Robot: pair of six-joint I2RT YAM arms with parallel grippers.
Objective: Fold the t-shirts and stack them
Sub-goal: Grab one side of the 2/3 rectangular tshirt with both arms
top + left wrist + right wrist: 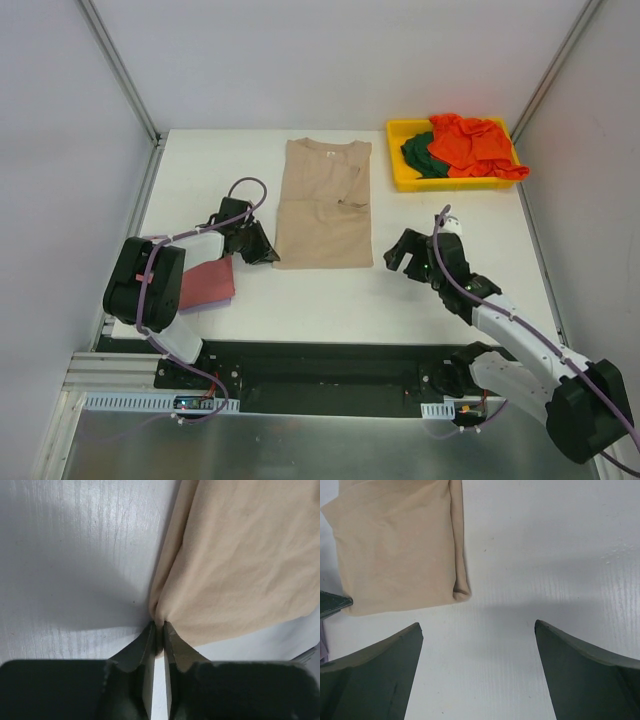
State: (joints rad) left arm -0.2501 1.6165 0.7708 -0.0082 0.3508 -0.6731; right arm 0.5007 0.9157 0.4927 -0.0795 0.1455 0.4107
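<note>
the left tool [158, 626] pinches the tan t-shirt [240, 555] at its corner

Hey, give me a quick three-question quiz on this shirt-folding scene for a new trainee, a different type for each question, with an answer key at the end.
1. True or false: the right gripper is shut on the tan shirt.
2. Which shirts lie in the yellow bin? A) a lavender one and a tan one. B) an orange-red shirt and a dark green shirt. C) a dusty-red one only.
3. Fill in: the left gripper pinches the tan shirt at its near ____ corner.
Key: 1 false, it is open and clear of the cloth; 2 B; 3 left.
</note>
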